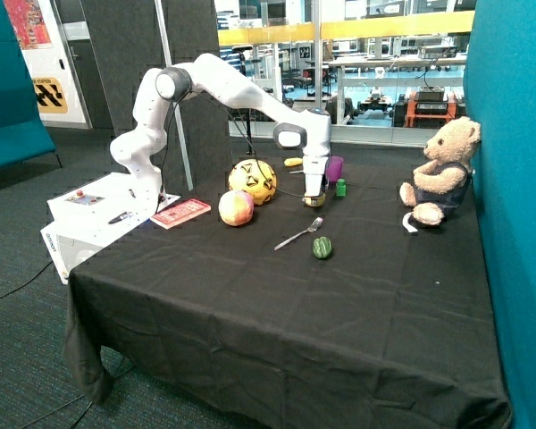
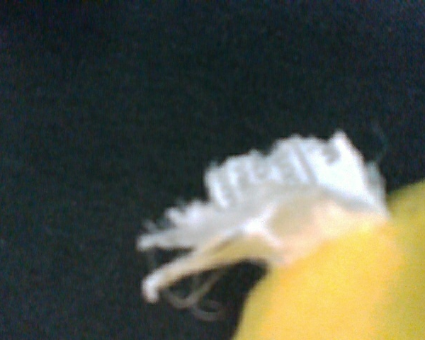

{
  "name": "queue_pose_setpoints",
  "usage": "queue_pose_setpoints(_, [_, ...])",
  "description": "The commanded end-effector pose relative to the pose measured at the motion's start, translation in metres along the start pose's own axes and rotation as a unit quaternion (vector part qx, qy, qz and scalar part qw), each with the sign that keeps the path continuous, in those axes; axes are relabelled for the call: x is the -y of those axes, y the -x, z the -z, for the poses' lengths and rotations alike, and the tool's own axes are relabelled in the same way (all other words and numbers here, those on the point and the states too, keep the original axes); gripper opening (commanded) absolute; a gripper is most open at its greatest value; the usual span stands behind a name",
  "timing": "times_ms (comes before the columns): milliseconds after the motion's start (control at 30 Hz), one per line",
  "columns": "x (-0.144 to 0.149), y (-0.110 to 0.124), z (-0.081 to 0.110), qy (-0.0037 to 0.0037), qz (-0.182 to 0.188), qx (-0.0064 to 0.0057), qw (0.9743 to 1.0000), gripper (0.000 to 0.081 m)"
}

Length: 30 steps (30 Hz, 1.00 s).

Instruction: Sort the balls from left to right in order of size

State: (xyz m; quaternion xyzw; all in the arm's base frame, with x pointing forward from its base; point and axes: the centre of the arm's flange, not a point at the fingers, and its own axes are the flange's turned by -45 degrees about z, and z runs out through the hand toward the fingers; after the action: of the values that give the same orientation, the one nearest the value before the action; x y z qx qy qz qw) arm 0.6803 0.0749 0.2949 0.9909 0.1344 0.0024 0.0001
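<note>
A table draped in a black cloth (image 1: 277, 304) carries everything here. The large yellow ball with black triangle marks (image 1: 252, 180) sits toward the far edge, and the pink-and-yellow ball (image 1: 236, 207) rests just in front of it, nearer the corner where the arm's white base stands; the two look to be touching or nearly so. The gripper (image 1: 314, 198) is down at the cloth beside the large ball, toward the far edge, and a small yellow ball (image 2: 340, 283) fills the corner of the wrist view, very close to the camera, with a frayed white tag (image 2: 283, 184) lying against it on the dark cloth. Whether the fingers are closed on that ball or parted around it cannot be told (they are hidden in both views).

A metal fork (image 1: 298, 236) lies near the middle of the table, with a small green pepper-shaped thing (image 1: 322, 248) just beside its tined end. A purple cup (image 1: 335, 167) and a small green object (image 1: 341, 188) stand just behind the gripper, and a flat yellow thing (image 1: 293, 163) lies at the far edge. A teddy bear (image 1: 439, 174) sits at the far corner against the teal partition, and a red booklet (image 1: 181, 213) lies by the arm's base.
</note>
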Motion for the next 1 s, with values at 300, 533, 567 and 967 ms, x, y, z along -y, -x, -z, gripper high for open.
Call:
queue_pose_setpoints(300, [-0.007,0.0,-0.005,-0.00046,-0.001,0.0023,1.0,0.0])
queue_pose_setpoints(533, [-0.006,0.001,-0.005,-0.00046,0.002,0.0023,1.0,0.0])
queue_pose_setpoints(567, [-0.006,0.001,-0.004,-0.00047,0.002,0.0023,1.0,0.0])
queue_pose_setpoints(967, [-0.005,0.004,0.031,-0.00051,0.023,0.0023,0.9997,0.0])
